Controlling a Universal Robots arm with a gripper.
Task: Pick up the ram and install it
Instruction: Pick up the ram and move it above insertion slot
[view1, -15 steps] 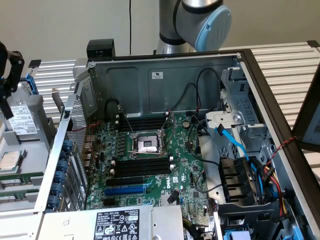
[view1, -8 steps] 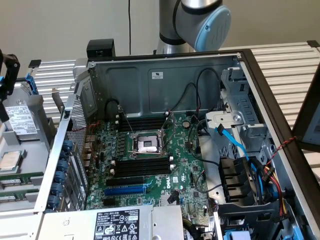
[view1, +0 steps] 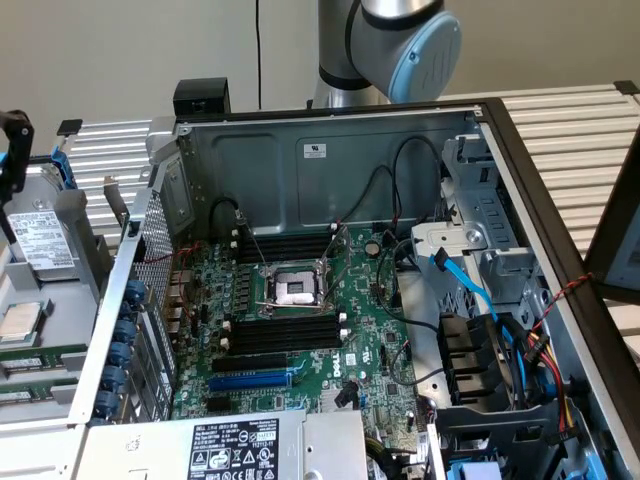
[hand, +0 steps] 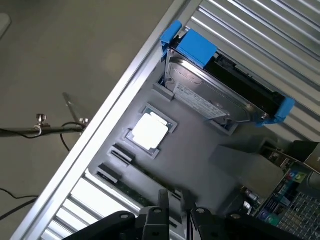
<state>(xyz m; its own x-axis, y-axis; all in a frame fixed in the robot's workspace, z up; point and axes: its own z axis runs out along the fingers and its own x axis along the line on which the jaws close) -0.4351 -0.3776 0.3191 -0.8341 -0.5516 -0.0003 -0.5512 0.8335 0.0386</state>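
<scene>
Over on the exterior view's left, a grey tray (view1: 68, 290) sat on the slatted metal bench (view1: 560, 120). There was the ram (view1: 40, 352), a thin green stick lying in that tray, just beside a loose processor chip (view1: 20, 320) and well outside the computer case (view1: 300, 165). A hard drive (view1: 35, 240) in a blue caddy (view1: 60, 165) stood at the tray's end farther from the camera.

From the wrist, the tool (hand: 174, 194) hung right over one end of the ram, its two slim fingers (hand: 163, 197) a little apart with grey tray showing through the gap. Whether it touched the stick, I couldn't tell.

Moving along, the case lay open on its side with the motherboard (view1: 380, 350) facing up. The processor socket (view1: 295, 290) sat in the middle, black memory slots (view1: 285, 330) ran on either side of it, and a long blue expansion slot (view1: 250, 380) lay nearer the camera. Further right, a blue cable (view1: 465, 285) looped across the drive bays.

Behind it all rose the arm (view1: 400, 40), grey with a pale blue joint cap, against a plain beige wall (view1: 130, 50). Past the bench's edge, the wrist view caught a dull brown floor (hand: 60, 50) with thin black cords (hand: 30, 131) trailing across it. At the far right of the exterior view, a dark panel (view1: 615, 220) leaned in over the slats
</scene>
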